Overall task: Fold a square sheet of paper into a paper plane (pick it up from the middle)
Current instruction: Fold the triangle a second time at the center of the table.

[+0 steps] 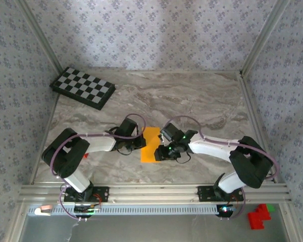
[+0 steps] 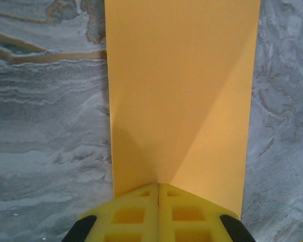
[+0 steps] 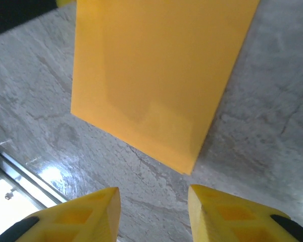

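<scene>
Right fingers (image 3: 91, 212): released, standing apart with nothing between them, low over the bare table (image 1: 202, 96) just short of the sheet's near corner.
Right arm: reaches from its base at the near edge in toward the table's middle, wrist tipped down at the sheet's right side.
Left fingers (image 2: 136, 214): clenched together, tips on the sheet's left edge. I cannot tell whether they press it flat or nip a layer.
Left arm: elbow folded back toward the left edge, forearm running across to the sheet, wrist low.
Square sheet of paper (image 1: 151, 143): flat in the middle of the table, nearer the near edge, between the two sets of fingers, creased narrower into a long rectangle.
Step in hand: likely the centre fold, made and being held down. No nose corners are turned in yet.
Next move: probably calls for the right fingers to catch a corner while the left pins the sheet.
Far left corner: a checkered board (image 1: 83, 88), well apart.
</scene>
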Available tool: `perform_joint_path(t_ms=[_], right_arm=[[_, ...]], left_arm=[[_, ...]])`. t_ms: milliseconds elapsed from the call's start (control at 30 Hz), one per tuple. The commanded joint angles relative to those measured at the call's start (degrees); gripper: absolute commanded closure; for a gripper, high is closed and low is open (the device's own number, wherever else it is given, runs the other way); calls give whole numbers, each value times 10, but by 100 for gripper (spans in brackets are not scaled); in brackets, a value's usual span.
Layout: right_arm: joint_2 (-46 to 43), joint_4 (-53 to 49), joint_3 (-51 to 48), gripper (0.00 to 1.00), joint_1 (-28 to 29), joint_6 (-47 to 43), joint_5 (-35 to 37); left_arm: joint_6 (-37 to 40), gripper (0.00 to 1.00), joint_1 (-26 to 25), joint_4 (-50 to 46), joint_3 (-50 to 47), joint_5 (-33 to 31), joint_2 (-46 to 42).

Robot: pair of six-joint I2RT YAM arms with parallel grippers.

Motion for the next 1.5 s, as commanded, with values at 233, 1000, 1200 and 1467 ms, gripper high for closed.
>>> perform_joint_path(t_ms=[233, 1000, 1200, 1467], right_arm=[[40, 40, -12, 59, 25, 54, 59], [24, 34, -3, 59, 9, 28, 79], [44, 52, 7, 59, 7, 26, 68], [41, 86, -2, 60, 4, 34, 33]], left_arm=[[-10, 100, -12, -34, -21, -31, 8], [-4, 100, -12, -44, -17, -25, 10], [-2, 100, -12, -47, -15, -24, 11], [-2, 100, -12, -49, -15, -26, 11]])
